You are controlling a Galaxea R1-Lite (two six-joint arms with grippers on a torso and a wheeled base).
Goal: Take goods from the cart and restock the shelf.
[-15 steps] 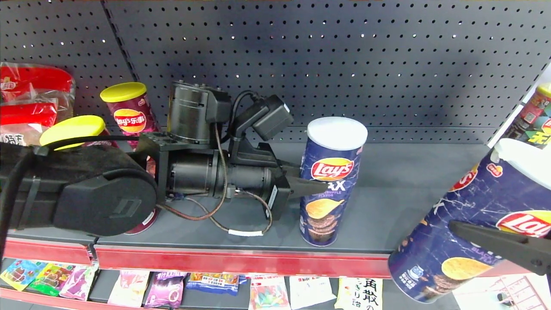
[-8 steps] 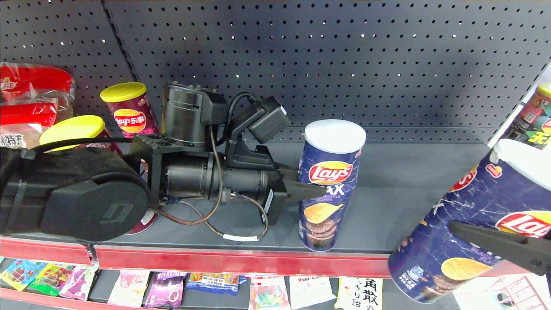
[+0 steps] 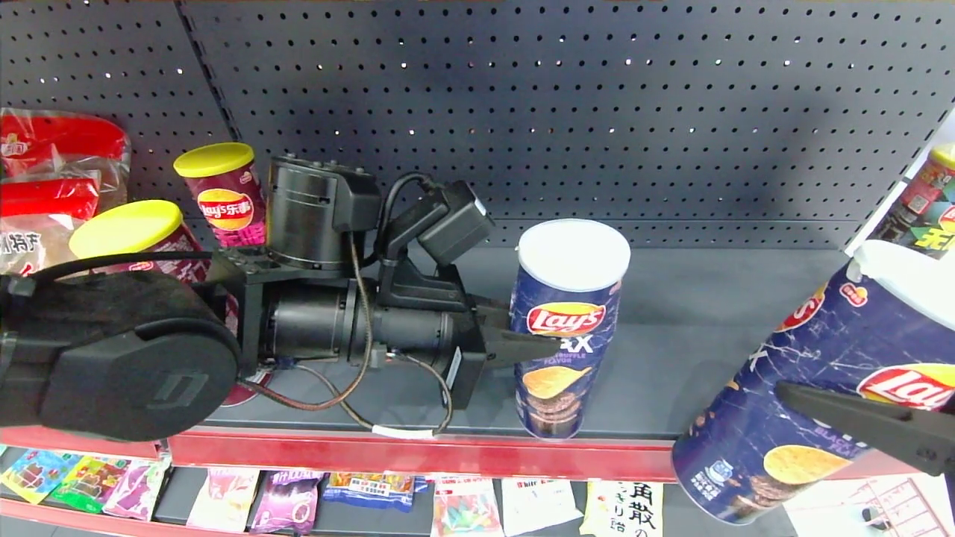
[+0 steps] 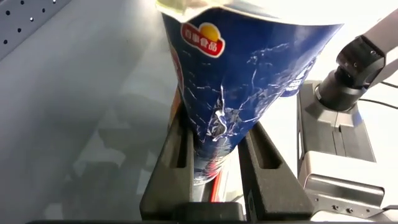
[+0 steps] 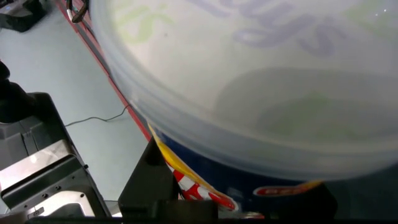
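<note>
My left arm (image 3: 149,350) covers most of the near yellow-lidded can (image 3: 130,227) and the foot of the far yellow-lidded can (image 3: 220,194). The blue can (image 3: 567,321) hides the far fingertip of my left gripper (image 4: 217,149). The second blue can (image 3: 806,388) runs off the right edge and hides one finger of my right gripper (image 5: 233,199). Its lid (image 5: 249,74) is a close blur. The left edge cuts the red bags (image 3: 52,160).

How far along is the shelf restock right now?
Already shelved: two maroon cylindrical cans with yellow lids, at the left of the grey metal shelf. In hand: the left tool grips a blue cylindrical chip can, upright near the shelf's front edge, not yet released. Left: the right tool holds a second blue chip can, tilted in front of the shelf; it needs placing.
</note>
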